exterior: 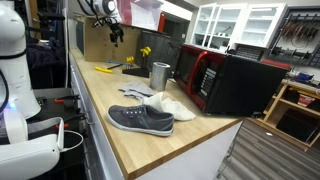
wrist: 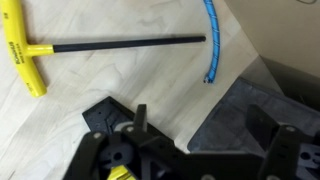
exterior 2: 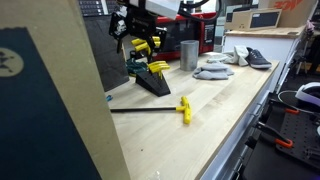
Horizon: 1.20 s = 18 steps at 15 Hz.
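Tool hangs over the black rack at the back of the counter, jaws spread wide and gripping nothing. A yellow handle shows beneath the left one, contact unclear. Nearby a T-handle wrench lies flat beside a blue cable.

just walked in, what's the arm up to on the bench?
The Panda's gripper hangs, jaws open, right over the black rack of yellow T-handle hex keys on the wooden counter. It grips nothing; the wrist view shows one yellow handle beneath its left finger. Another T-handle key lies loose on the counter beside the rack.
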Tool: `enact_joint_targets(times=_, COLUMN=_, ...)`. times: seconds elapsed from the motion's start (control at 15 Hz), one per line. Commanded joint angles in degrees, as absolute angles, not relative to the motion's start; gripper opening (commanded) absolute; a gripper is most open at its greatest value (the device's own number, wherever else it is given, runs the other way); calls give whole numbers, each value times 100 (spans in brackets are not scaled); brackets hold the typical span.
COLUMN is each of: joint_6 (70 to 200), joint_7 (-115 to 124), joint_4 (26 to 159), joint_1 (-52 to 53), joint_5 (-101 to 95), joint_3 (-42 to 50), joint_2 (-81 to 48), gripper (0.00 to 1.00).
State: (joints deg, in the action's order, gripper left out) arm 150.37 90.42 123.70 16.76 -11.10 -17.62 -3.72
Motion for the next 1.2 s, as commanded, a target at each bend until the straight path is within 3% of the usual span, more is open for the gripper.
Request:
enact_joint_targets(times=0.0, joint_6=14387, joint_7=7464, joint_4=12287, joint_1=1233, joint_5=-140, joint_3=-2179, joint_2=-361, gripper=100)
enact_joint_targets(times=0.4, joint_6=12490, joint_7=4828, joint_4=11745, joint_1=475, joint_5=772, joint_3=-2337, joint_2=-273, gripper=100)
enact_joint_targets(times=0.73, joint_6=10699, joint_7=2991, joint_4=11140, joint_1=687, joint_5=455, joint_3=-1276, joint_2=-374, gripper=100)
enact_joint_targets(times=1.13, joint_6=9291, joint_7=1458, joint_4=10566, joint_1=729, joint_5=-354, joint_3=-909, joint_2=-498, gripper=100)
